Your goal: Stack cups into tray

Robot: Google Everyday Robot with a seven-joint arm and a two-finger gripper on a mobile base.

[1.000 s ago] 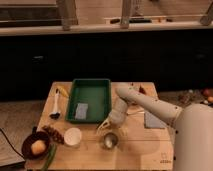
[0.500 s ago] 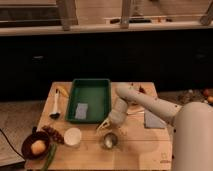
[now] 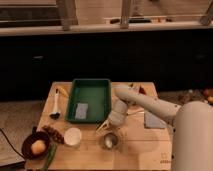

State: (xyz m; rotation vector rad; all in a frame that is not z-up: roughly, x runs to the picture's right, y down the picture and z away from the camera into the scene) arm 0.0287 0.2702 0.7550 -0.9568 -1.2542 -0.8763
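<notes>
The plain white cup stands on the wooden table, near the front left. The shiny greenish-grey cup with a dark inside stands near the front middle. The dark-green tray lies behind them in the middle of the table, with a small grey pad inside it. My gripper hangs at the end of the white arm, just above and left of the greenish-grey cup, between that cup and the tray's front right corner.
A dark brown bowl with an orange fruit sits at the front left, a green vegetable beside it. A white utensil lies left of the tray. A flat grey pad lies at the right.
The arm and gripper have shifted only slightly near the greenish-grey cup. The cups and tray have not moved.
</notes>
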